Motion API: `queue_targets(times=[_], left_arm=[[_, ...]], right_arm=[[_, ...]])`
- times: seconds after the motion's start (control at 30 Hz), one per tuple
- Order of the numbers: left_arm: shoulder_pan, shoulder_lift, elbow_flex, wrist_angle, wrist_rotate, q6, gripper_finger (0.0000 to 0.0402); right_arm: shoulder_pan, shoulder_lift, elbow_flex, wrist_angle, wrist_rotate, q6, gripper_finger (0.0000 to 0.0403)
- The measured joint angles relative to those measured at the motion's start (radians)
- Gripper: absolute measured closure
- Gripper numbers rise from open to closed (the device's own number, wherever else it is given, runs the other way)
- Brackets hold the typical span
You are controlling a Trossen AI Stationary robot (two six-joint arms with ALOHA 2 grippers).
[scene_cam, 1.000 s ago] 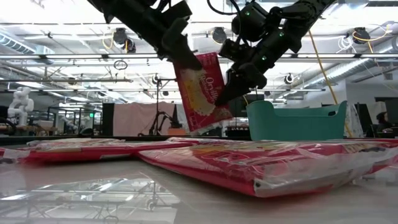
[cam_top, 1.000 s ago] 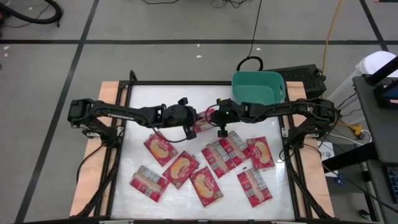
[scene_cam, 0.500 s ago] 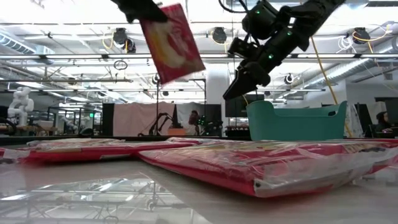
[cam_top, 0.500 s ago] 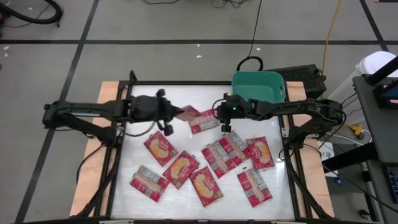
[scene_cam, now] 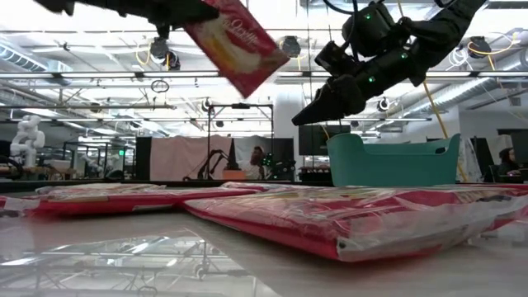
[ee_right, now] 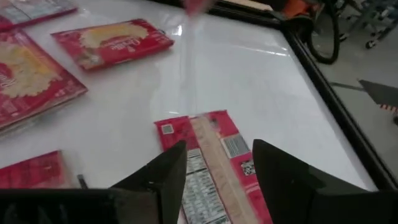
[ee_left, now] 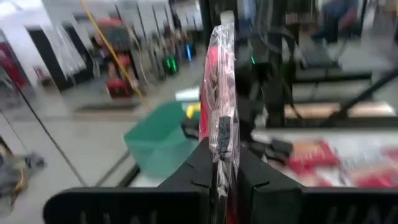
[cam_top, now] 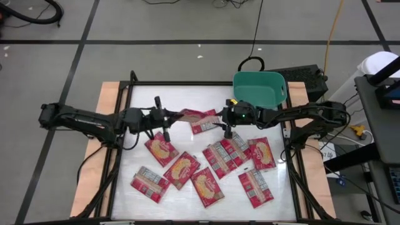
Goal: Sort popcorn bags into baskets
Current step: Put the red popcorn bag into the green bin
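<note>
My left gripper (cam_top: 164, 117) is shut on one red popcorn bag (cam_top: 190, 114), held high over the table's middle (scene_cam: 239, 37). My right gripper (cam_top: 228, 131) hangs open just right of that bag, above a bag lying grey-white panel up (ee_right: 208, 155); its fingers (ee_right: 168, 171) touch nothing. Several more popcorn bags (cam_top: 206, 165) lie flat on the white table top. The teal basket (cam_top: 259, 87) stands at the far right edge (scene_cam: 392, 161) and also shows in the left wrist view (ee_left: 158, 140). My left gripper pinches one end of the bag (ee_left: 219, 146) between its two fingers, coming level from the table's left. The bag shows edge-on between the fingers and sticks out ahead of them. It is lifted clear, its free end (scene_cam: 264, 70) slanting down toward the right gripper.
A black box (cam_top: 306, 78) sits behind the basket at the far right. A dark metal frame (cam_top: 125, 125) borders the table top. The loose bags crowd the near and right part; bare white surface (cam_top: 181, 94) lies at the far left.
My right gripper has opened and let go of the bag that both grippers held. My left gripper has drawn back toward the table's left edge and risen with the bag, which has tipped from hanging nearly upright to slanting, close to level.
</note>
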Motion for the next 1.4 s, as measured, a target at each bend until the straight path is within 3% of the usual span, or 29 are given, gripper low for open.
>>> queue_targets(times=[0.17,0.27,0.47,0.67,0.9,1.23,1.4], left_arm=[[0.003,0.039,-0.134,0.306,0.002,0.033,0.0378],[0.004,0.098,-0.197,0.516,0.003,0.044,0.0377],[0.01,0.239,-0.218,0.738,0.004,0.054,0.0377],[0.01,0.368,-0.16,0.8,0.006,0.059,0.0376],[0.023,0.413,-0.122,0.816,-0.014,0.061,0.0376],[0.076,0.426,-0.046,0.807,-0.015,0.055,0.0376],[0.109,0.426,-0.026,0.805,0.041,0.058,0.0376]], right_arm=[[0.0,-0.124,0.0,-0.118,0.103,-0.051,0.0225],[-0.005,-0.207,0.001,-0.164,0.112,-0.04,0.0225],[-0.003,-0.322,0.001,-0.214,0.17,-0.059,0.0225],[-0.003,-0.433,0.001,-0.263,0.257,-0.097,0.0225],[-0.003,-0.553,0.002,-0.33,0.256,-0.043,0.0225],[-0.003,-0.57,0.002,-0.392,0.186,0.029,0.0224],[-0.003,-0.571,0.002,-0.36,0.205,0.034,0.0208]])
